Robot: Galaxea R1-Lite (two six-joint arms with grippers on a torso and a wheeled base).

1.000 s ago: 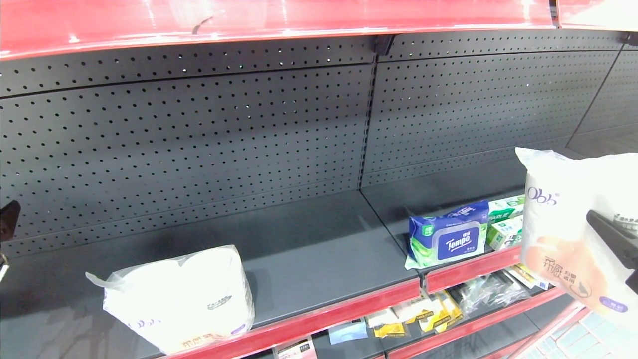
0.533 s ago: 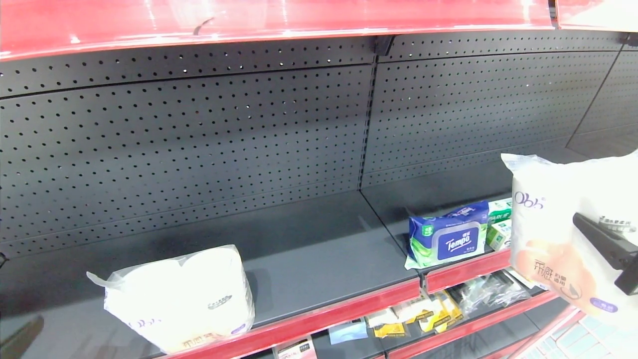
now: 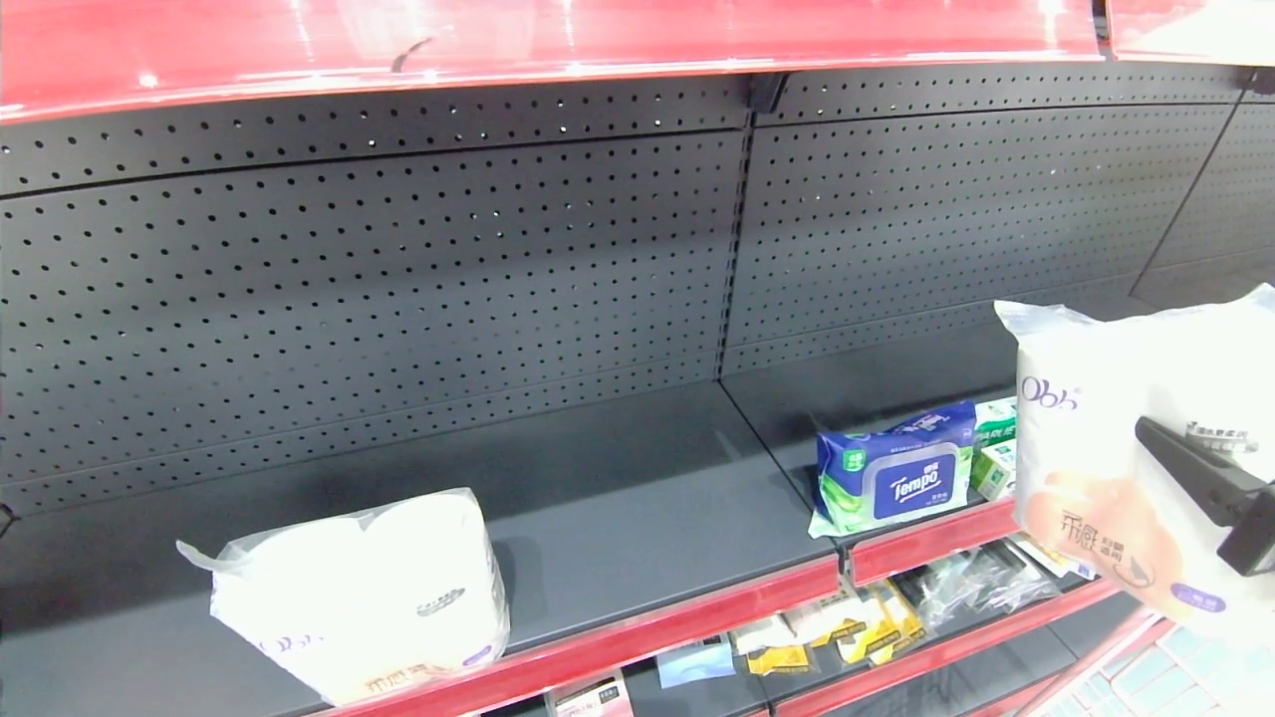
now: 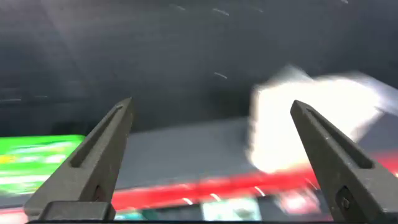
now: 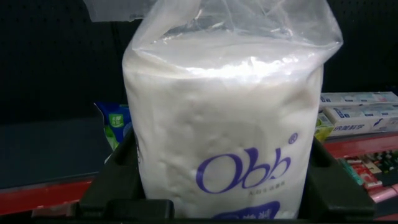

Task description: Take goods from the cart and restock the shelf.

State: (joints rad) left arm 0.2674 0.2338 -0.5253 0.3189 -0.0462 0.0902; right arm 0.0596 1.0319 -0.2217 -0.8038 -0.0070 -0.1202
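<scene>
Tissue pack [image 3: 1096, 438] | I have right fingers [image 3: 1190, 476] clamped on it, before the right part of the shelf [image 3: 618, 498] | left fingers [image 4: 99, 155] spread wide, empty

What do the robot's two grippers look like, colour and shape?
The left gripper has two dark grey, matte jaws: long wedges tapering to pointed tips, with a small round hole near the base of one. The right gripper has black, blockier jaws with flat sides.

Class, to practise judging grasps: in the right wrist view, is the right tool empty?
No, the right tool holds a white pack of paper rolls between its two black fingers.
</scene>
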